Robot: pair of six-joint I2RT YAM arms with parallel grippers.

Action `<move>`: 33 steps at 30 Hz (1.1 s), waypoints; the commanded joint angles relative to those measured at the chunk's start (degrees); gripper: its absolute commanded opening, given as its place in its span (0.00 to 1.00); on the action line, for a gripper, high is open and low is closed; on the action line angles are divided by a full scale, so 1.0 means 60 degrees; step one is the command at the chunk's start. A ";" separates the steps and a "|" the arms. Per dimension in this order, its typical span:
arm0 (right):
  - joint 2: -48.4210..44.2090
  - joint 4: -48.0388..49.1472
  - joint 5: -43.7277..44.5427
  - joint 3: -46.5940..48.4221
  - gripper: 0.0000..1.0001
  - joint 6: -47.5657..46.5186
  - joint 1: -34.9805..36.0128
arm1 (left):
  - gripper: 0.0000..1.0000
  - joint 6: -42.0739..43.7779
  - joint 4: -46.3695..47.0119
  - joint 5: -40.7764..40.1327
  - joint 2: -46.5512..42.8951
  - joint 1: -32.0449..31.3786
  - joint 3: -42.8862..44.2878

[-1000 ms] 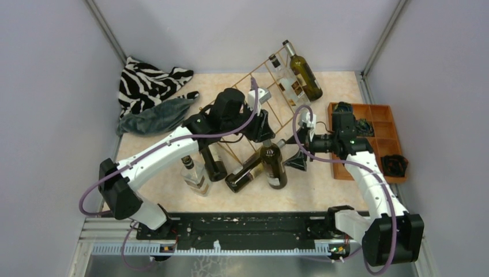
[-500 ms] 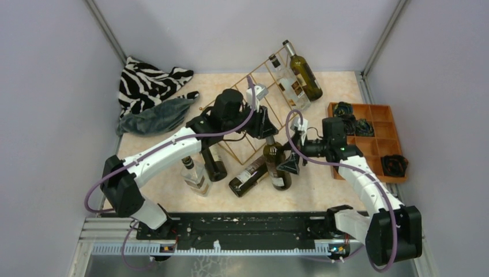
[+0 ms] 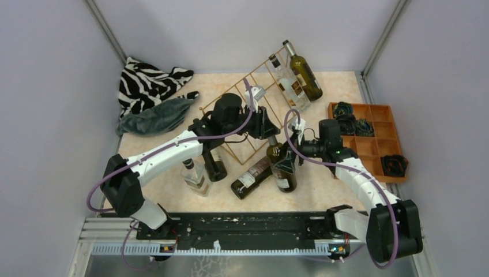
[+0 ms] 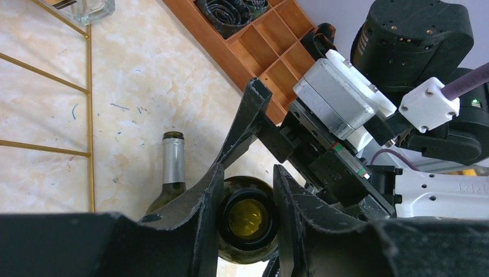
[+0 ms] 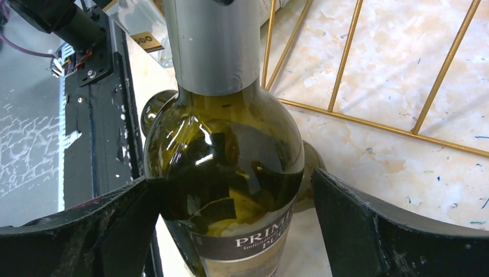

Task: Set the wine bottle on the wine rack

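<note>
The wine bottle is dark green with a silver-foil neck and stands upright in front of the gold wire wine rack. My left gripper is shut on its neck, at the mouth, from the side; in the left wrist view both fingers press the rim of the bottle, with the gripper beside it. My right gripper is open and straddles the bottle's body. In the right wrist view the bottle fills the gap of the gripper, with space beside the right finger.
A second green bottle lies beside the upright one. A dark bottle and a clear bottle stand to the left. Two bottles rest on the rack's far end. An orange tray is at the right, cloths at the back left.
My right gripper has moved left and now straddles the bottle's body. My left gripper and the upright bottle have shifted slightly right.
</note>
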 commanded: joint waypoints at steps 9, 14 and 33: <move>0.0174 0.1087 -0.0370 -0.0052 0.96 0.0357 0.0245 | 0.00 -0.1403 0.2164 0.0164 -0.0302 0.0027 -0.0596; 0.0235 0.0991 -0.0270 -0.0051 0.96 0.0350 0.0240 | 0.00 -0.1552 0.2720 -0.0077 -0.0536 0.0100 -0.0952; 0.0668 0.0199 -0.0090 0.0167 0.77 -0.0674 0.0251 | 0.00 -0.1736 0.3726 -0.0066 -0.0900 0.0350 -0.1711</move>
